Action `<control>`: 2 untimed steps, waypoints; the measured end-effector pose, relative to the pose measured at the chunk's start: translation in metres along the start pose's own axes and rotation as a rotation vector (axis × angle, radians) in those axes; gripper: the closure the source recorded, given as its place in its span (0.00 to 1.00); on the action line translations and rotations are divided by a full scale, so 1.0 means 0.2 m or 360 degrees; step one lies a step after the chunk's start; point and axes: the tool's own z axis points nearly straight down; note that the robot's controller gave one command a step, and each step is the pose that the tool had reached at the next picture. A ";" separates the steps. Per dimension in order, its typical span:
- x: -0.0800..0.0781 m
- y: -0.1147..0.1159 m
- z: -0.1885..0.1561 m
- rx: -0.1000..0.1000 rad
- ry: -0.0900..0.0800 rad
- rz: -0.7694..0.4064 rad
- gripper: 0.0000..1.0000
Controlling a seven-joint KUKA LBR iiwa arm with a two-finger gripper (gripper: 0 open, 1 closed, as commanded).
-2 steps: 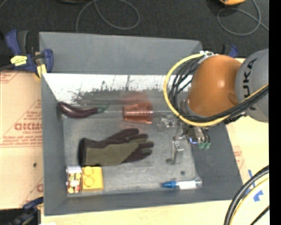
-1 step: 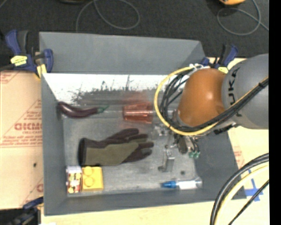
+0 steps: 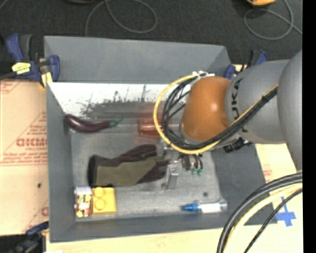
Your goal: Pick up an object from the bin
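Gripper [image 3: 171,177] low over dark glove [image 3: 124,172], grey bin [image 3: 147,200] floor; possibly touching; grip unreadable.

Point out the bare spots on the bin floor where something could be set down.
Bare floor lies between the purple eggplant and the dark glove at the view's left, and along the near wall between the yellow block and the blue-capped marker. The middle is crowded: the gripper hangs at the glove's right end.
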 end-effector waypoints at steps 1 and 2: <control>-0.09 0.13 0.11 -0.0008 0.0000 0.0078 0.00; -0.14 0.00 0.26 0.0001 -0.0001 0.0404 1.00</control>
